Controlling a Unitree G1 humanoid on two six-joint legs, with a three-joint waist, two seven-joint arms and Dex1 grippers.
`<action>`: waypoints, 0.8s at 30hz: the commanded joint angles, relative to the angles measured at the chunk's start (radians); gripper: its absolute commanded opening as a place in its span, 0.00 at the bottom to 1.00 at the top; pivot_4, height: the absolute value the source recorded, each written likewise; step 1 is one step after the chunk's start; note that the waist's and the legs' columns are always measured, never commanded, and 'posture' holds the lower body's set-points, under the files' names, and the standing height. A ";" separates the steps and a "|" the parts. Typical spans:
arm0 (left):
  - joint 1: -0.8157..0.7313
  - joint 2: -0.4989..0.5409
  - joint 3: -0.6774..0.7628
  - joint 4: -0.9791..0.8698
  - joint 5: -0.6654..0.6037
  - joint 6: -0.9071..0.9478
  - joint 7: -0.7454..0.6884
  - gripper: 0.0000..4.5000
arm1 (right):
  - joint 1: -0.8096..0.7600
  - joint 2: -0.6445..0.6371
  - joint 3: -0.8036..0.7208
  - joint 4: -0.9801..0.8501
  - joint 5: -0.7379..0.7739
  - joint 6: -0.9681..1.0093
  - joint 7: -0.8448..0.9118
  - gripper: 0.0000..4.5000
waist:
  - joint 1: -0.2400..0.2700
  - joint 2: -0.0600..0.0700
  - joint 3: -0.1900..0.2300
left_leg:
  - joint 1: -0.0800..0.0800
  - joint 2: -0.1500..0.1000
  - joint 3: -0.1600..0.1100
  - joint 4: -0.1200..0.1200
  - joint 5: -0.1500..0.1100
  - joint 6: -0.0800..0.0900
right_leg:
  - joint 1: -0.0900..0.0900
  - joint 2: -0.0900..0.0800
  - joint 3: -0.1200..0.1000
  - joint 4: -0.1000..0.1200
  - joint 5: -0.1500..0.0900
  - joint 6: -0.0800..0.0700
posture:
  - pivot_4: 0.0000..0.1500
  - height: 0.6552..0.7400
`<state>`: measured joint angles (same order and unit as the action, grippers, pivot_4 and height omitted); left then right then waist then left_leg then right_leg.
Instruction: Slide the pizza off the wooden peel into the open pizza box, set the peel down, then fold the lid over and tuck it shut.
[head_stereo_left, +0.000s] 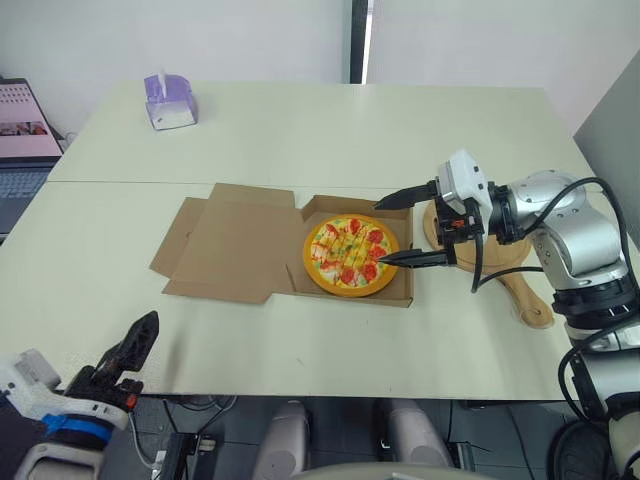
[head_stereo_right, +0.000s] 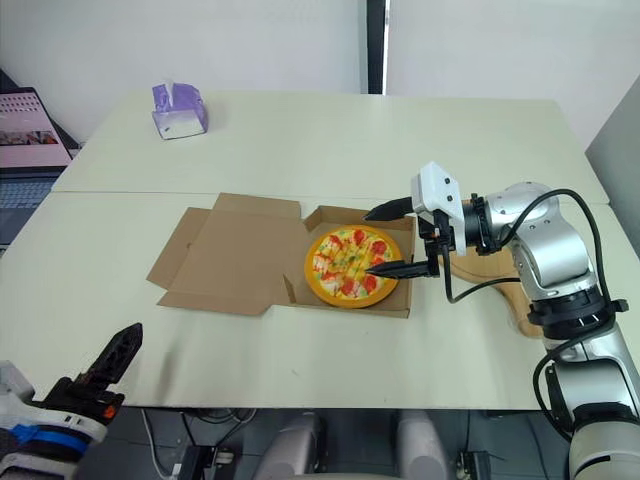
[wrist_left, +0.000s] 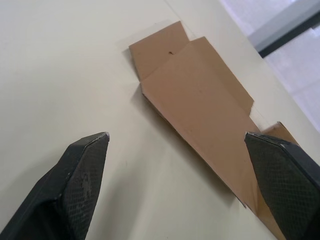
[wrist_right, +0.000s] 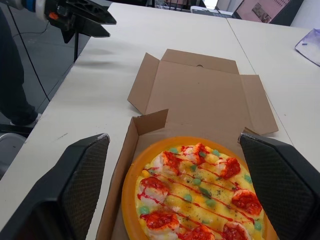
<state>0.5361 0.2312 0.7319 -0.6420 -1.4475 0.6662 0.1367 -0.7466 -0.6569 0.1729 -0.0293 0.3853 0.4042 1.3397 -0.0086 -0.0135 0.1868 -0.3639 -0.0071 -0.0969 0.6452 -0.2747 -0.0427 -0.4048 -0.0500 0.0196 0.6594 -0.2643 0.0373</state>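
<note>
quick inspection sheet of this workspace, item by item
surface: cream table, two tops joined
job's things: pizza in the base of the pizza box, lid open and flat; wooden peel lying on the table to the box's right
clutter: purple tissue box at the far left
grippers: right gripper open over the pizza's right side; left gripper open, low by the near edge
cables: black cable looping above the peel
surroundings: laptop at left

Wide-spread jaws of the right gripper (wrist_right: 173, 136) frame the pizza (wrist_right: 196, 192) lying in the open box (wrist_right: 200, 90)
</note>
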 joint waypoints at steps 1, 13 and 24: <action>-0.119 0.017 -0.025 0.057 -0.079 -0.069 0.167 1.00 | -0.012 -0.013 -0.027 -0.036 0.026 0.014 0.003 0.99 | 0.004 0.006 0.000 | 0.000 0.000 0.000 0.000 0.000 0.000 | 0.000 -0.001 0.000 0.000 0.000 0.000 | 1.00 1.00; -0.309 0.057 -0.146 0.145 -0.254 -0.140 0.412 1.00 | 0.016 -0.051 -0.041 -0.085 0.032 0.050 -0.009 0.99 | 0.005 -0.003 -0.002 | 0.000 0.000 -0.001 0.002 -0.001 -0.002 | 0.000 0.003 -0.001 0.002 0.000 0.000 | 1.00 1.00; -0.428 0.052 -0.215 0.293 -0.192 -0.170 0.398 0.91 | 0.017 -0.057 -0.026 -0.112 0.046 0.076 -0.017 1.00 | 0.006 -0.004 -0.002 | 0.000 0.000 -0.001 0.002 -0.001 -0.003 | 0.000 0.004 -0.001 0.002 0.000 0.000 | 1.00 1.00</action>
<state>0.1183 0.2720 0.5300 -0.3644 -1.6558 0.4951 0.5537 -0.7244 -0.7037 0.1682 -0.1076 0.4150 0.4777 1.3256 -0.0024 -0.0170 0.1850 -0.3642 -0.0068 -0.0981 0.6476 -0.2752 -0.0454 -0.4048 -0.0458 0.0183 0.6615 -0.2639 0.0369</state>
